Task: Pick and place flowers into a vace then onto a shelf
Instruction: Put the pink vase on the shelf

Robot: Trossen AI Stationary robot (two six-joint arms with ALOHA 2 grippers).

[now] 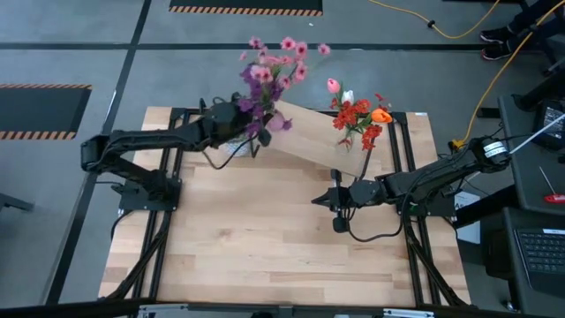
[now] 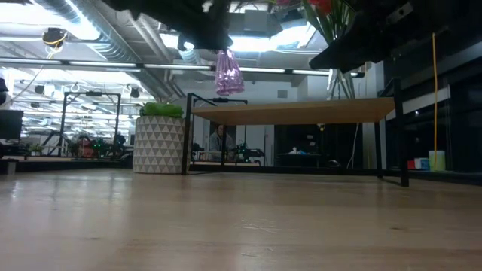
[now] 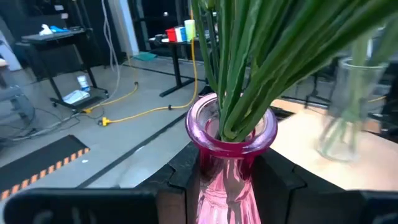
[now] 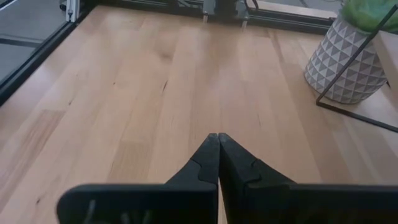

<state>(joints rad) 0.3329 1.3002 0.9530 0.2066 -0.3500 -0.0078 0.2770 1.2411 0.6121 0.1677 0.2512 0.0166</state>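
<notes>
2 vases are filled; 1 stands on the shelf (image 1: 305, 137) and 1 is in transit toward it.

The left gripper (image 3: 229, 177) has its jaws clenched on the neck of a pink glass vase (image 3: 231, 140) packed with green stems, carrying its pink and purple flowers (image 1: 269, 75) above the shelf's left end, clear of the board. The low view shows the vase bottom hanging above the shelf, not touching it. A clear vase (image 3: 348, 106) with red, orange and pink flowers (image 1: 357, 115) already stands at the shelf's right end. The right gripper (image 4: 217, 155) waits over the counter (image 1: 265, 230) in front of the shelf, jaws clamped together on nothing. No loose stems show on the counter. Judged remaining: lower the pink vase onto the shelf and let go.
</notes>
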